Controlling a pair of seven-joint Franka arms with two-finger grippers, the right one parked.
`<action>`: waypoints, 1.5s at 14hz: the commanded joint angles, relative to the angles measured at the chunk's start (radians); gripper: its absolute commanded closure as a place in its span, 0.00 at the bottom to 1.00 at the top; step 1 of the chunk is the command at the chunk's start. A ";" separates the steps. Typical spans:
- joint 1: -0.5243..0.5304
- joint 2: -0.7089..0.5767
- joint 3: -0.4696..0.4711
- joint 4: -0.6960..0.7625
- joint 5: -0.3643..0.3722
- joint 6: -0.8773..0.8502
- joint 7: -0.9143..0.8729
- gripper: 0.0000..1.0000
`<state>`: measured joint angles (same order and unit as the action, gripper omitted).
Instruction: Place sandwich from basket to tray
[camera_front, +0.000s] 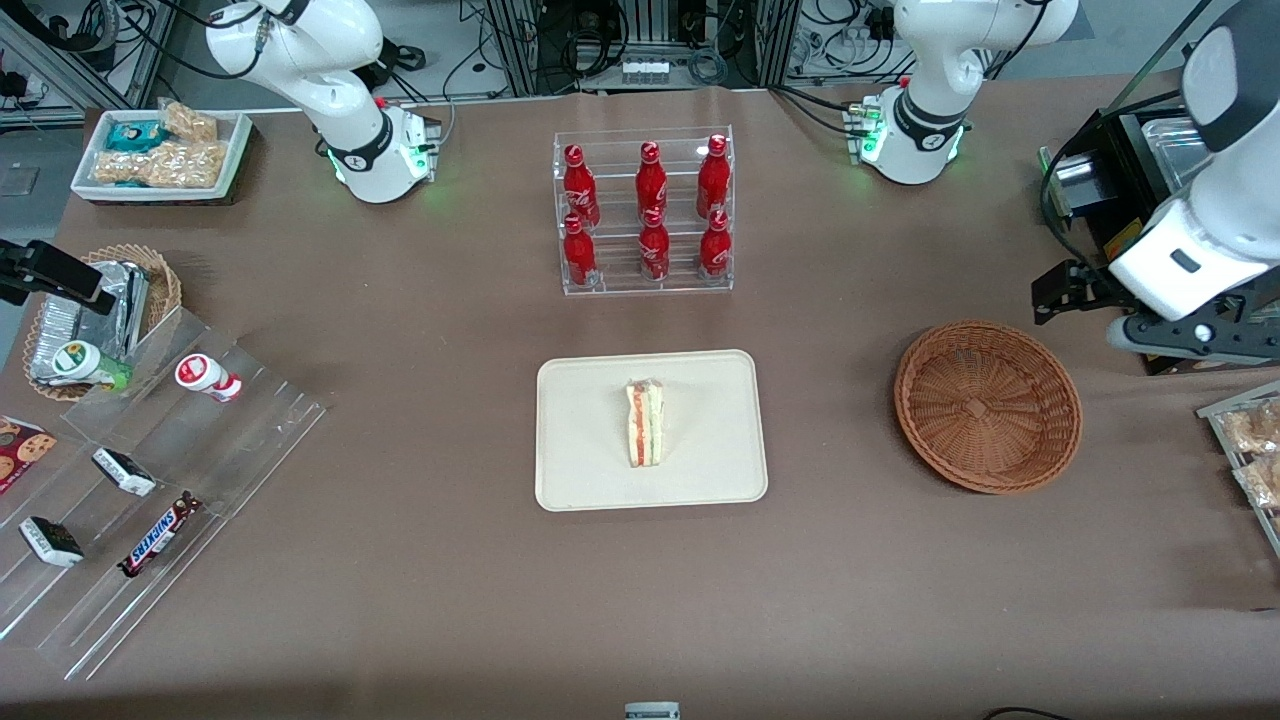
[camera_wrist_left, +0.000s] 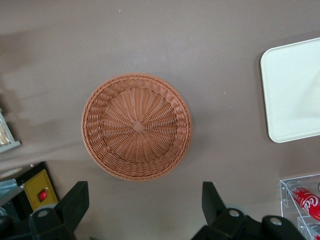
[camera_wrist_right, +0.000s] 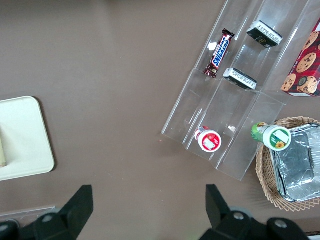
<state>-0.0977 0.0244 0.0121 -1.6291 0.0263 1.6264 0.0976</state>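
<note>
Front view: the sandwich (camera_front: 645, 422) stands on its edge in the middle of the tray (camera_front: 570, 480); the basket (camera_front: 988, 405) sits bare toward the working arm's end. The gripper (camera_front: 1060, 296) hangs above the brown counter (camera_front: 420, 560), just beside the basket. Delivery looks done, so the arm should retreat high and steady

Left wrist view: the fingers (camera_wrist_left: 74, 202) are spread wide, holding nothing, over the basket (camera_wrist_left: 136, 126)

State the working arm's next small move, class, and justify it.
Probably none beyond holding clear: the sandwich already lies on the tray, the basket is empty, and the open end effector hangs above the basket, holding nothing.
</note>
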 joint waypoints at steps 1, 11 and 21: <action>-0.008 0.014 0.011 0.038 -0.016 -0.033 0.031 0.00; 0.082 0.028 -0.086 0.031 -0.036 -0.071 0.021 0.00; 0.081 0.025 -0.086 0.028 -0.034 -0.083 0.027 0.00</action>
<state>-0.0274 0.0540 -0.0649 -1.6145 0.0056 1.5695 0.1103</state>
